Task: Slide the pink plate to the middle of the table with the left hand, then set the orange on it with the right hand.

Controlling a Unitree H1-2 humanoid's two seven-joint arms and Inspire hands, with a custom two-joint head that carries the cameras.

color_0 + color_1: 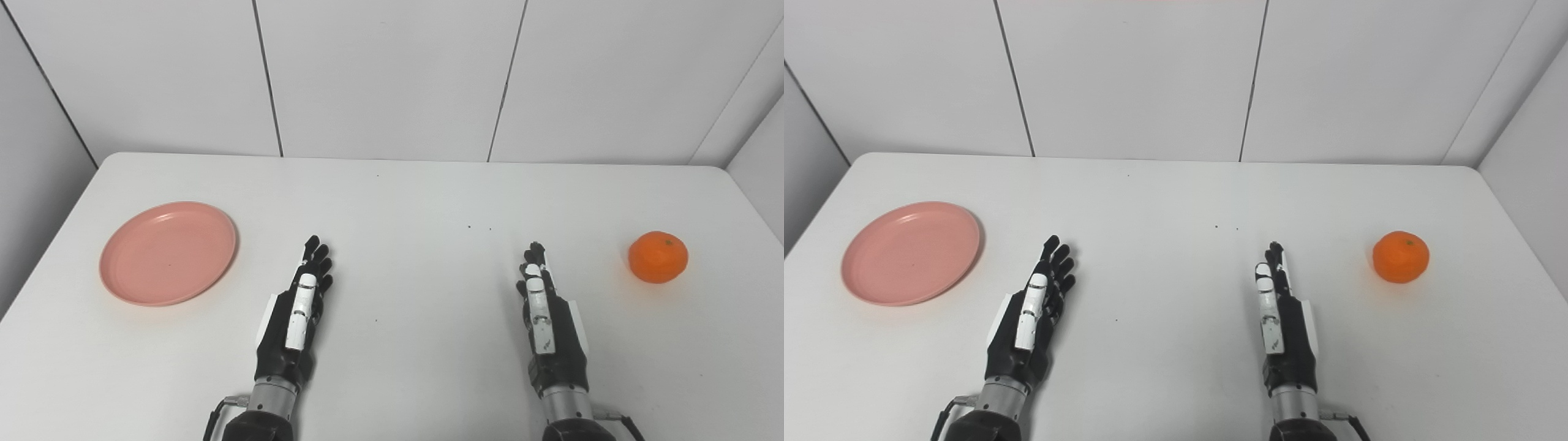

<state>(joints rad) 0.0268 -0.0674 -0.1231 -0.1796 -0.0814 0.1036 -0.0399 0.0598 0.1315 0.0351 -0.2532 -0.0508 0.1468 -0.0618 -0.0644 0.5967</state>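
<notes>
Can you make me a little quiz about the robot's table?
1. True or false: the orange sits on the pink plate.
2. Which hand is nearer the plate: A) left hand B) right hand?
3. Fill in: both hands hold ____.

Key: 1 false, the orange lies on the bare table at the right, far from the plate. 2 A. 3 nothing; their fingers are stretched out.
</notes>
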